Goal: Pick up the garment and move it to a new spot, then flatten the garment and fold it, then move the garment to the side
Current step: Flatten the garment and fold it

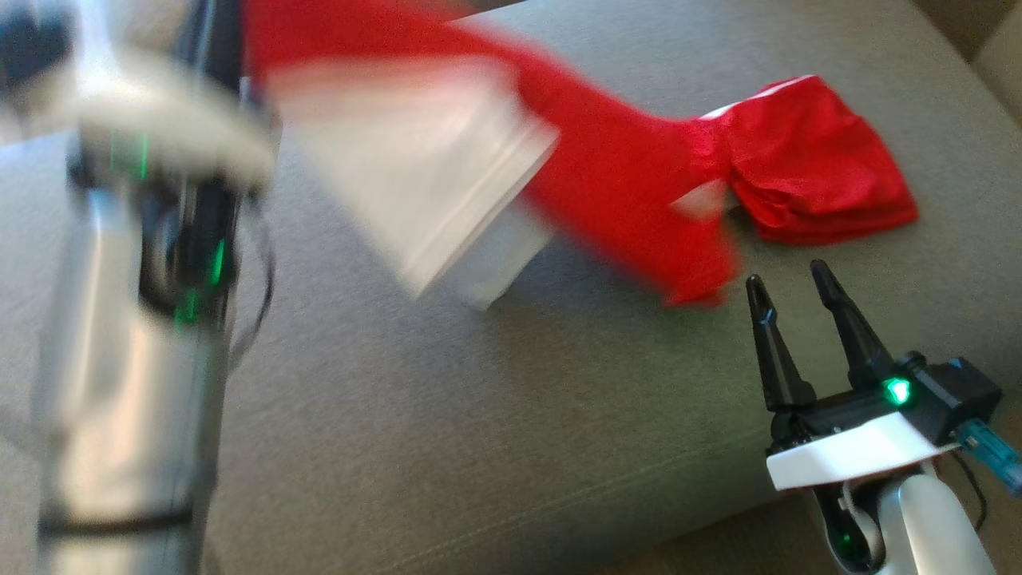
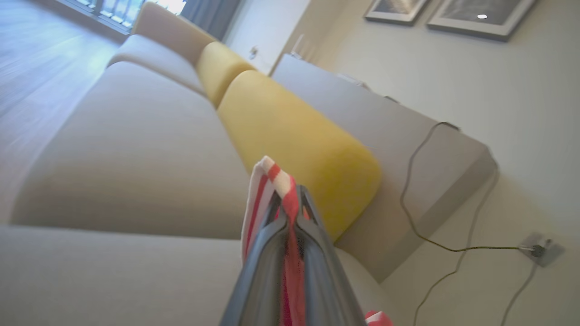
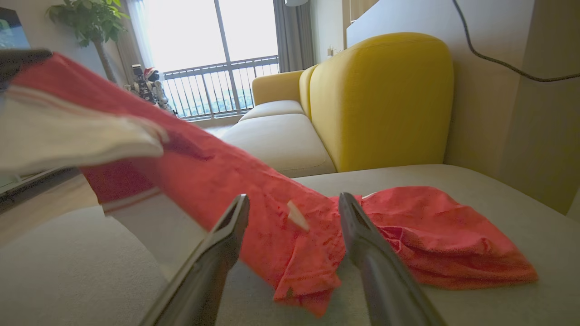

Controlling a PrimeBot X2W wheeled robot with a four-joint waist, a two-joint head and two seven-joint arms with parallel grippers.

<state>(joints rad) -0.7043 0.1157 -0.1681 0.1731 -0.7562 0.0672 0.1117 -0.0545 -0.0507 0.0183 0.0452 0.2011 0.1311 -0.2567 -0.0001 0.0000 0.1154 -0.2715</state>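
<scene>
Slanting rightward from the clamping left claw [image 2: 290, 201], the red-and-white fabric garment [image 1: 623, 176] ends just beyond the spread right claw [image 1: 790, 275].

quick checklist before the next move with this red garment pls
1. Grip: left hand shut on the striped edge of the garment: ok.
2. Spare: right hand open, holding nothing: ok.
3. Lift: garment off the sofa seat: not ok, its far end lies bunched on it.
4. Flatness: not ok, twisted and crumpled.
5. Reach: bunched end lies just ahead of the right hand: ok.
</scene>
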